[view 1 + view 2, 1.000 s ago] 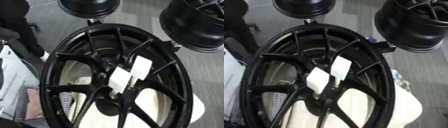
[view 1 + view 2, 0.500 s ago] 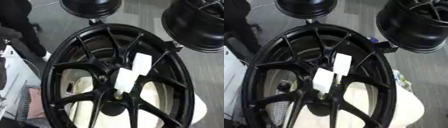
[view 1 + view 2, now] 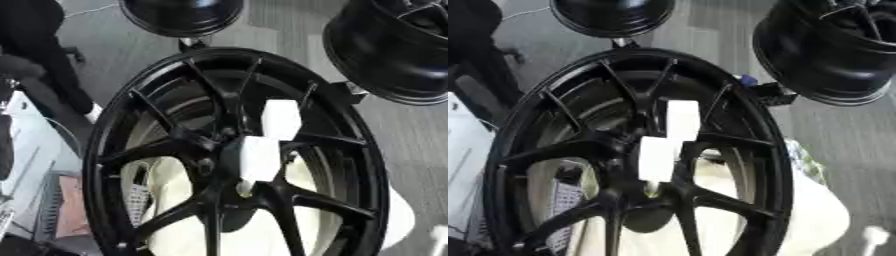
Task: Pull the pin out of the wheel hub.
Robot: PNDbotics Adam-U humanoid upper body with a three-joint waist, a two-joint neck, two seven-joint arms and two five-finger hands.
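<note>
Black and glossy, the wheel hub point(image 3: 232, 155) fills the centre of the frame, its spokes running out to a wide rim; behind the spokes lies a cream surface point(image 3: 815, 210); a second black wheel point(image 3: 394, 50) sits at the upper right and a third point(image 3: 182, 16) at the top centre; two white cube-headed pins stand at the hub's centre, one above the other; of the robot hands only a white tip of the right one shows, at the lower right edge, so their state cannot be told.
</note>
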